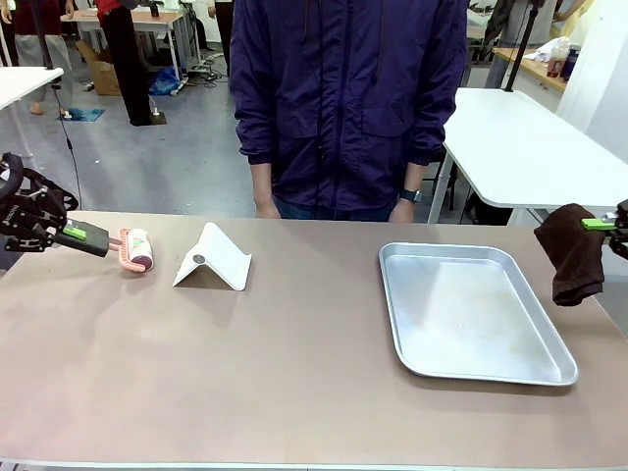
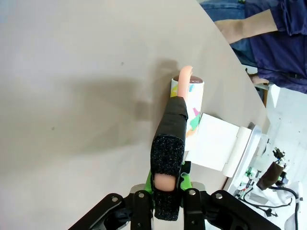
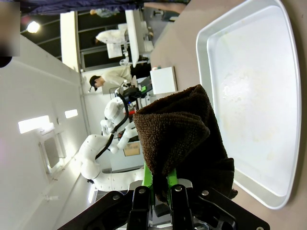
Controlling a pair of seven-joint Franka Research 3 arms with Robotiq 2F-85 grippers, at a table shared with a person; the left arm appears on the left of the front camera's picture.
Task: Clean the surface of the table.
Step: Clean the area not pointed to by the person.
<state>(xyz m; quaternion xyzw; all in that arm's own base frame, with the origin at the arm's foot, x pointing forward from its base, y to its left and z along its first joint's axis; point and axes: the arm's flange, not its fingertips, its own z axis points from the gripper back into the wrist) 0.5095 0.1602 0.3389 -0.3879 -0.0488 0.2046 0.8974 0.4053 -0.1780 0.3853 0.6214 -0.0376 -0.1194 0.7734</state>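
Taupe table (image 1: pixel 294 373) below left hand (image 1: pixel 96 238) gripping roller (image 1: pixel 137 249); right hand (image 1: pixel 594 224) gripping cloth (image 1: pixel 574 255).

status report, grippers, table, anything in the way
Left gripper shut on lint roller, left end. Right gripper shut on brown cloth, right end. Steel tray and white folded stand on the table, in the way.

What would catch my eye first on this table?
Probably the shiny steel tray on the right half of the brown table. Next come the arms at the edges: at far left the left pincer grips a lint roller by its handle, and at far right the right pincer dangles a brown cloth. A person in a dark jacket stands behind the table.
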